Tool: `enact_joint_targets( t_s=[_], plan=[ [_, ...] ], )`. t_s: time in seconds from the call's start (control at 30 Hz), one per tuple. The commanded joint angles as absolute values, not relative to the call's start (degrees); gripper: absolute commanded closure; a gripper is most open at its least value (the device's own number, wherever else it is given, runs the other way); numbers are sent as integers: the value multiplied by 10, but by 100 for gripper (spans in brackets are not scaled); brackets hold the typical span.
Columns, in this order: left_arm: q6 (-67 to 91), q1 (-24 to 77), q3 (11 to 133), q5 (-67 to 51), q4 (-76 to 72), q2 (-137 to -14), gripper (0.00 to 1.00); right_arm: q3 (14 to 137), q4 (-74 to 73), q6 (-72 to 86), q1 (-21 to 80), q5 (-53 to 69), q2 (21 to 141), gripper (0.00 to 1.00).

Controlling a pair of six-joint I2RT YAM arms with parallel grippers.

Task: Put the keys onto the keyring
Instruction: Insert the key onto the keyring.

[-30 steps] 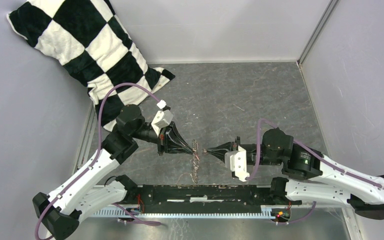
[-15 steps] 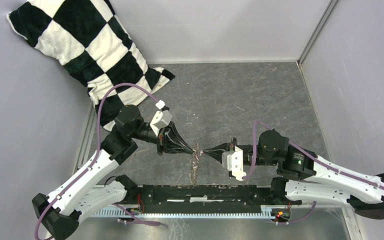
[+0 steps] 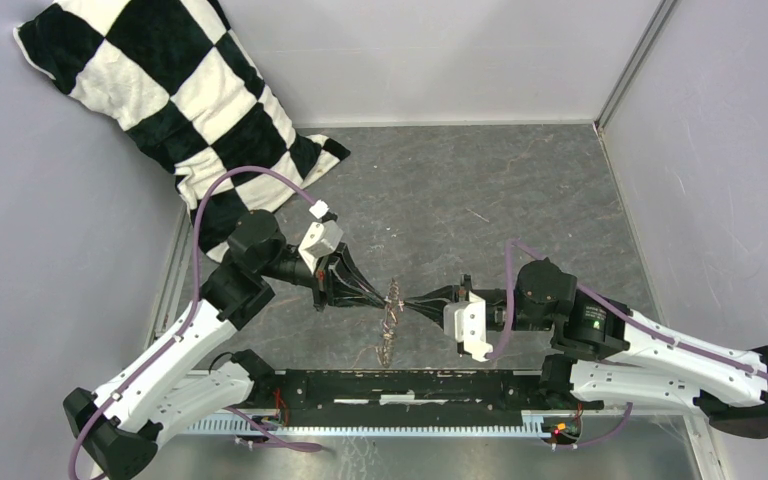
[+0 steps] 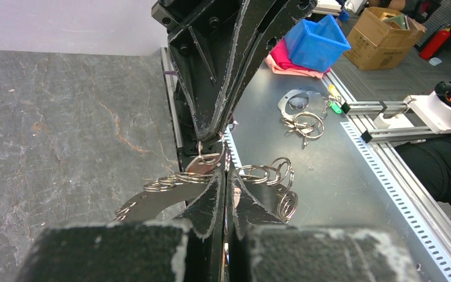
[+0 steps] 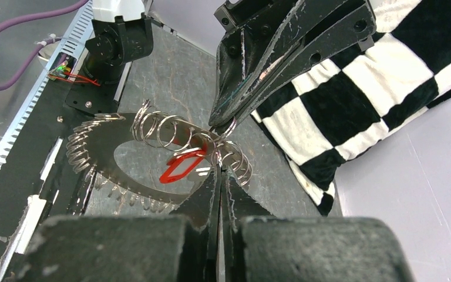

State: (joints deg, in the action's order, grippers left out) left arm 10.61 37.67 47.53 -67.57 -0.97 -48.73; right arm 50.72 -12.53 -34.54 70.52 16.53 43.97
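The keyring (image 3: 387, 338), a chain of small silver rings, hangs from where the two grippers meet tip to tip above the table. My left gripper (image 3: 387, 298) is shut on one of its rings; loops of the keyring (image 4: 264, 173) spread to both sides of its tips (image 4: 224, 176). My right gripper (image 3: 404, 301) is shut, and a large curved flat silver plate is at its tips among the rings. From the right wrist, the ring chain (image 5: 158, 129) and its red tag (image 5: 179, 166) lie just ahead of the right gripper (image 5: 219, 171).
A black-and-white checkered pillow (image 3: 175, 100) leans in the back left corner. The black rail (image 3: 410, 385) and metal strip run along the near edge. Another bunch of rings (image 4: 302, 122) lies on the metal surface beyond the table edge, with a blue bin (image 4: 316, 42) behind.
My right gripper has moved only slightly left, and its tips meet the left gripper's tips at the keyring. The left arm has shifted slightly and the hanging chain has swung a little.
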Motion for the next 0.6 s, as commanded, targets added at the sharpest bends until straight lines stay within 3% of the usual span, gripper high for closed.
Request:
enact_joint_targets(
  t_s=[0.0, 0.57],
  plan=[
    [91, 374, 503, -670, -35, -475, 98, 510, -103, -340, 710, 173, 441, 100],
    [80, 374, 503, -658, -24, -471, 98, 515, -72, -331, 709, 180, 441, 100]
  ],
)
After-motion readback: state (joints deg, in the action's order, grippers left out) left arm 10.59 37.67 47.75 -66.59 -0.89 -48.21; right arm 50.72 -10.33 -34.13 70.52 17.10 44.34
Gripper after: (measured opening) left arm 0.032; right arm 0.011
